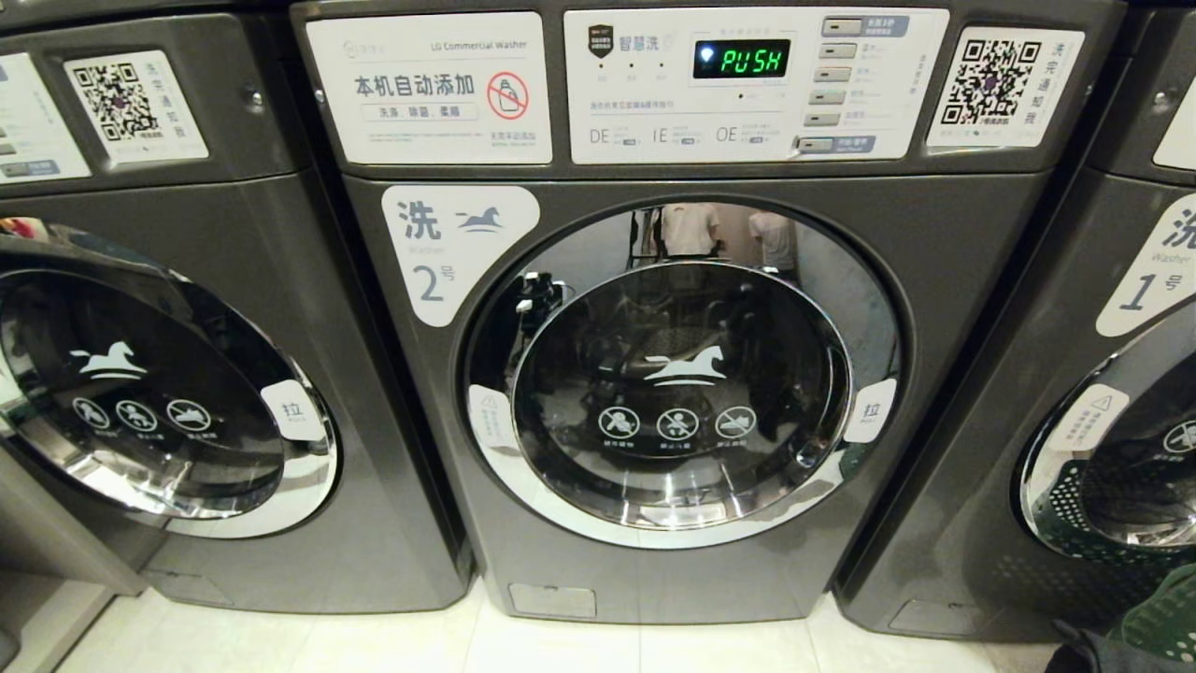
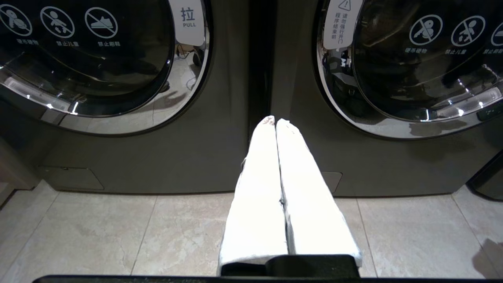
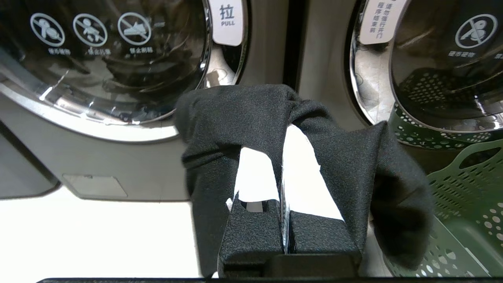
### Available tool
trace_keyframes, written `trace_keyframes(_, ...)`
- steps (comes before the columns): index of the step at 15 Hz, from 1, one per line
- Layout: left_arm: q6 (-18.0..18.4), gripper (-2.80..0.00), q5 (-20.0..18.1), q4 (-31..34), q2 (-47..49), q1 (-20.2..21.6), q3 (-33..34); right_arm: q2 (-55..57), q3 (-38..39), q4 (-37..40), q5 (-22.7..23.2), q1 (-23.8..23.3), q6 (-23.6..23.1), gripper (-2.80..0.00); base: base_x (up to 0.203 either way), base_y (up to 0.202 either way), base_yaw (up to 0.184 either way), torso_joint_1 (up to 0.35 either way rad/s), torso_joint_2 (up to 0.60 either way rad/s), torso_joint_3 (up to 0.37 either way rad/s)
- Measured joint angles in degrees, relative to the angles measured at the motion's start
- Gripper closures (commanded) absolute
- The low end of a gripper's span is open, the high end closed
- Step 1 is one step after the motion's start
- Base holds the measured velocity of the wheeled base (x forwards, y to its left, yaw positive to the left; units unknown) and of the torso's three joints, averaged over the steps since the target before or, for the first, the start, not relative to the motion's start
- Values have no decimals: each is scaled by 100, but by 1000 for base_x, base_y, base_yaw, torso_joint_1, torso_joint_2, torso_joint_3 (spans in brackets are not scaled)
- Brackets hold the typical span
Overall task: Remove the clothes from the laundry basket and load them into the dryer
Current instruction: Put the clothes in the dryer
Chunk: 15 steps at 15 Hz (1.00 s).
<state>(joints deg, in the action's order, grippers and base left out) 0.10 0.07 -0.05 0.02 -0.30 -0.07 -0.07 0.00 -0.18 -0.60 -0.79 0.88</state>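
The middle machine, a washer, faces me with its round glass door closed. My right gripper is shut on a dark grey garment, which drapes over both white fingers and hides their tips. It hangs low between the middle and right-hand machines. The green perforated laundry basket stands beside it; one corner of the basket shows in the head view. My left gripper is shut and holds nothing, low before the gap between two machines. Neither arm shows in the head view.
Identical grey machines stand on the left and on the right, both doors closed. Pale tiled floor runs in front of them. The middle machine's display reads PUSH, and a pull tab sits at the door's right edge.
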Motion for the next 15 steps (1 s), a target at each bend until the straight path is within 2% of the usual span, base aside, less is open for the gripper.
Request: trace_keyframes(15, 6, 0, -1, -5, 0, -5, 0, 0, 0, 5, -3, 2, 0, 0, 0, 0, 0, 0, 0, 0)
